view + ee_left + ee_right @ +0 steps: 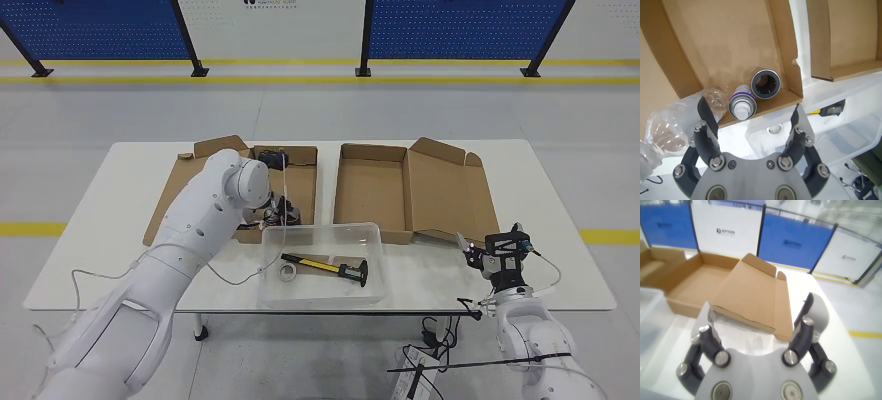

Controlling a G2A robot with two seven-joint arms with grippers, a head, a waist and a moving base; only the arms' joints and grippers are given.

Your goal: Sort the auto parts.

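Brown cardboard box [725,37] holds, in its near corner, a silver spray can [742,106], a black-rimmed metal cylinder [765,83] and a crumpled clear plastic bottle [668,123]. The left gripper [749,106] hangs wide open above them, and the right gripper [759,300] is also wide open.

White rounded arms [200,235], left gripper [749,106] and right gripper [759,299] of grey plate, black links, silver screws.
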